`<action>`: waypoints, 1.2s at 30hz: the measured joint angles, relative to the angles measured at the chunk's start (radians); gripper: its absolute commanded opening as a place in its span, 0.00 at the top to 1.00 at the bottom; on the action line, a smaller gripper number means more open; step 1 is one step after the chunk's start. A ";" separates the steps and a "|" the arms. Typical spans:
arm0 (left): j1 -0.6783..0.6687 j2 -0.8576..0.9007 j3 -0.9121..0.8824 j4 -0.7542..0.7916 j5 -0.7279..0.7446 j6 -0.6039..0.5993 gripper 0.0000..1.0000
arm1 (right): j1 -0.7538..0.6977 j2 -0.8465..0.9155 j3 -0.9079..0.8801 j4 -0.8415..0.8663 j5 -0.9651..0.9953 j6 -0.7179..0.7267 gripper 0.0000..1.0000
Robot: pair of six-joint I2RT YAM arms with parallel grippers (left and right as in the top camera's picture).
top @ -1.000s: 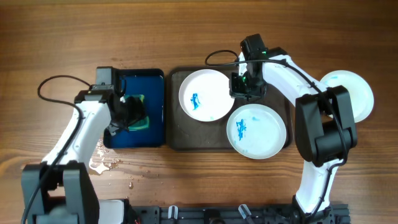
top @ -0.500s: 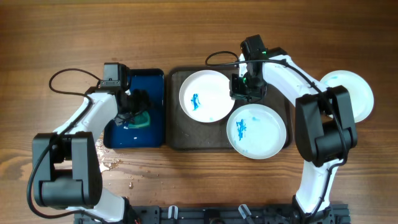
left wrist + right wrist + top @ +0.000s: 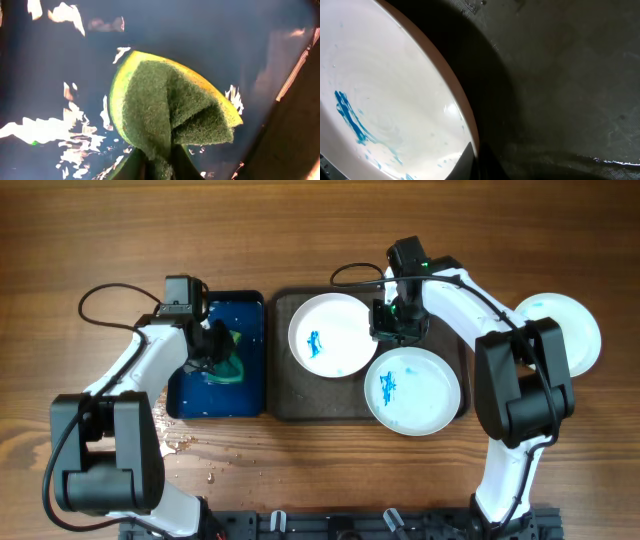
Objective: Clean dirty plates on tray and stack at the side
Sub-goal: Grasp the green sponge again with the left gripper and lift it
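Overhead, the tray (image 3: pixel 285 395) runs lengthwise left-right, holding 2 plates (image 3: pixel 330 335) (image 3: pixel 413 390); a 3rd plate (image 3: pixel 580 330) lies right of it, half hidden by the arm (image 3: pixel 525 375). The left gripper (image 3: pixel 157 162) pinches the folded sponge (image 3: pixel 160 110); the right gripper (image 3: pixel 476 157), closed, meets 1 plate's rim, grip unclear.

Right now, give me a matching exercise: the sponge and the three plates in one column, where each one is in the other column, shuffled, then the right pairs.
Column one
1. sponge
2. far plate
3. near plate
4. side plate

Column two
A. on the table, right of the tray
B. pinched by the left gripper over the blue tray
C. on the tray, rim pinched by the right gripper
D. on the tray, overhanging its near rim

Pairs: 1-B; 2-C; 3-D; 4-A
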 measured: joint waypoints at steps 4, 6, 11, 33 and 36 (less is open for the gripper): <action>0.000 0.000 0.000 -0.007 0.067 0.045 0.96 | 0.000 0.000 0.000 -0.007 0.000 0.000 0.95; 0.000 -0.011 0.000 -0.010 0.074 0.048 0.96 | 0.000 0.000 0.000 -0.016 0.000 -0.004 0.95; 0.000 -0.293 0.001 -0.065 -0.029 0.034 0.96 | 0.000 0.000 0.000 -0.026 0.000 -0.019 0.95; -0.305 -0.412 0.001 0.042 -0.871 0.072 0.96 | 0.000 0.000 0.000 -0.029 0.000 -0.019 0.96; -0.305 -0.412 0.002 -0.001 -0.817 0.075 0.96 | 0.000 0.000 0.000 -0.029 0.000 -0.019 0.95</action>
